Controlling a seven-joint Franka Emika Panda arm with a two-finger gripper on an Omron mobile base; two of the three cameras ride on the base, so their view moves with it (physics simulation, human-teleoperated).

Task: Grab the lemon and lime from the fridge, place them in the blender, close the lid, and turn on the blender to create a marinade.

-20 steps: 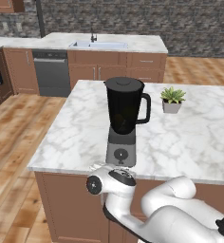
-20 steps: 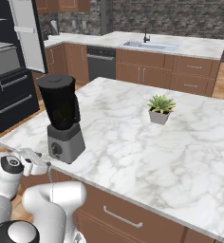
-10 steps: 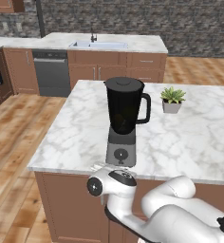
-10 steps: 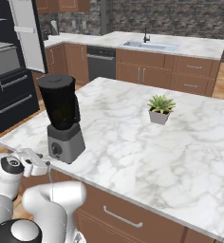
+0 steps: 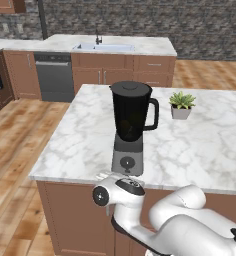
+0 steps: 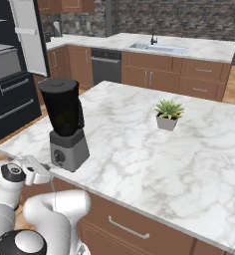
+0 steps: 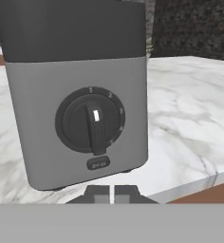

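Observation:
The blender (image 5: 132,117) stands near the front edge of the marble island, its dark jar topped by the lid (image 5: 131,87). From the right base it is at the island's left corner (image 6: 63,114), with the lid (image 6: 58,84) seated on it. In the hand view its grey base fills the frame, and the black round dial (image 7: 91,119) has its white mark pointing straight up. My gripper (image 7: 112,193) is shut with nothing in it, just in front of and below the dial. From the right base the gripper (image 6: 42,169) hangs at the counter edge. Lemon and lime are hidden.
A small potted plant (image 5: 181,105) sits further back on the island (image 6: 139,149). Behind it run a counter with a sink (image 5: 105,47) and a dishwasher (image 5: 52,77). A dark fridge with its door open, white inside, stands at left.
The gripper's fingers have closed from wide open to shut in front of the blender base. Blender, lid and plant have not moved.

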